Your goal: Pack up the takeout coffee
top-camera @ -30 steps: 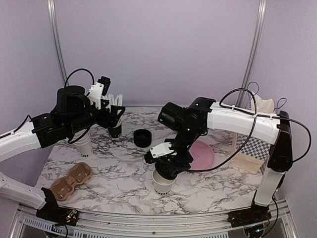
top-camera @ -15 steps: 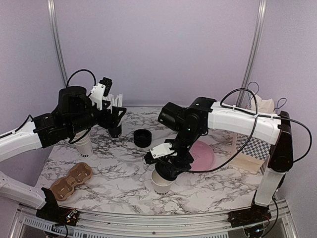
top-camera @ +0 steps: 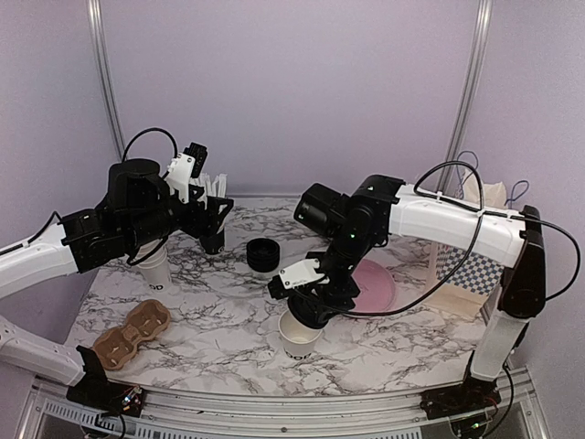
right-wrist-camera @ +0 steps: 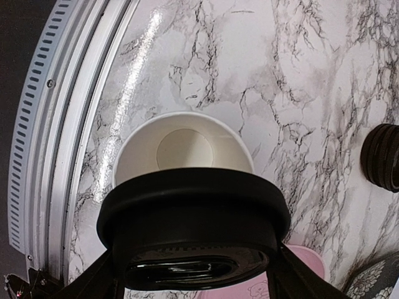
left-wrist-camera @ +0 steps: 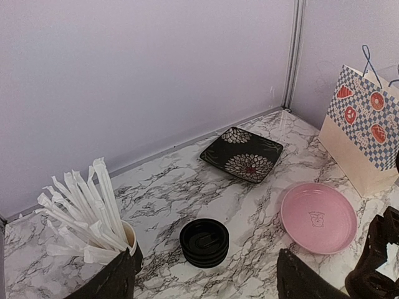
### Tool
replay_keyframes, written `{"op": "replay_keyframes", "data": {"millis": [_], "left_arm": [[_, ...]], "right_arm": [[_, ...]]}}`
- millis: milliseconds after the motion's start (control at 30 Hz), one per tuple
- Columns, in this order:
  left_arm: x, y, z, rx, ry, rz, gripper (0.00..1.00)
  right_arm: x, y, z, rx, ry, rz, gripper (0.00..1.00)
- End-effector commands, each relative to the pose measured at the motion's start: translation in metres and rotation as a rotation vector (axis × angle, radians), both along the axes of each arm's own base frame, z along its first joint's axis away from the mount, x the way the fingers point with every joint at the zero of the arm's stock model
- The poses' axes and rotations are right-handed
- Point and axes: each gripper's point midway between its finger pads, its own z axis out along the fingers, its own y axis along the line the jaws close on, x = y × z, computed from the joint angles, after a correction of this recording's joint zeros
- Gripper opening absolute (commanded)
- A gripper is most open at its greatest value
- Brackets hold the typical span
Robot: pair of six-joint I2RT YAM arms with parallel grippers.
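A white paper cup (top-camera: 300,335) stands open and empty near the table's front edge, seen from above in the right wrist view (right-wrist-camera: 184,149). My right gripper (top-camera: 317,305) hovers just above and behind it, part open around a black lid (right-wrist-camera: 193,218) that it holds a little off the cup's rim. A stack of black lids (top-camera: 264,254) sits mid-table, also seen in the left wrist view (left-wrist-camera: 204,242). My left gripper (top-camera: 212,215) is open and empty (left-wrist-camera: 209,283), above a cup of white straws (left-wrist-camera: 93,215). A second white cup (top-camera: 154,267) stands under the left arm.
A brown cardboard cup carrier (top-camera: 132,332) lies at the front left. A pink plate (top-camera: 377,285) sits right of centre, with a checkered paper bag (top-camera: 464,267) at the right edge. A black floral plate (left-wrist-camera: 242,152) lies near the back wall.
The right gripper with the lid has barely moved. The left gripper stayed in place, still open.
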Motion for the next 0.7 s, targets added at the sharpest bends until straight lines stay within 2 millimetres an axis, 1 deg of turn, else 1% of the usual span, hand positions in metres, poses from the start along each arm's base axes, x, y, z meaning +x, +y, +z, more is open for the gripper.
{"op": "replay_keyframes", "data": {"millis": [0, 267, 667], "left_arm": [[0.002, -0.001, 0.004, -0.006, -0.011, -0.007, 0.79], [0.001, -0.001, 0.005, -0.001, -0.014, -0.011, 0.79], [0.001, -0.001, 0.005, -0.003, -0.012, -0.017, 0.79]], "right_arm": [[-0.001, 0.008, 0.001, 0.000, -0.013, 0.005, 0.74], [-0.003, 0.011, -0.011, -0.035, -0.009, 0.007, 0.74], [-0.006, 0.016, -0.015, -0.047, -0.009, 0.009, 0.73]]}}
